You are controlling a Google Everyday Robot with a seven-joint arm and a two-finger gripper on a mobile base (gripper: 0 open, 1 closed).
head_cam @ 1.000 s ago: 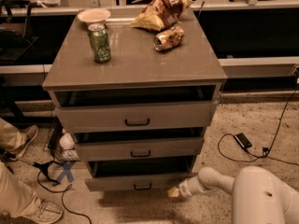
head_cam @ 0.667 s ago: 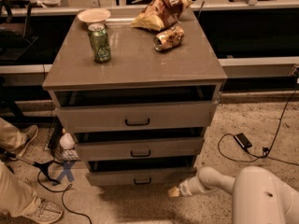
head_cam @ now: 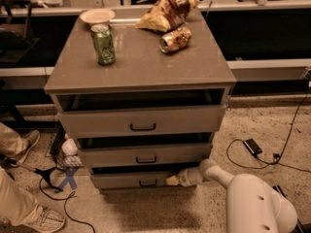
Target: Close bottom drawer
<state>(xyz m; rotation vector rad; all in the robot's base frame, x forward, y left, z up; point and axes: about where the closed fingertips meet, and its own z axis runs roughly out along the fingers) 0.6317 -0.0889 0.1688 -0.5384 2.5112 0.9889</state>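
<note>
One pale gripper (head_cam: 172,180) sits at the narrow grey-beige bottom drawer's (head_cam: 121,180) right end; whether it is spread or closed, I cannot tell.

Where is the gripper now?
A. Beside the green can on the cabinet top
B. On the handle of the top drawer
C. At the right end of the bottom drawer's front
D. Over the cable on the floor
C: the gripper is low down, at the right end of the front of the bottom drawer, to the right of its small handle.
</note>
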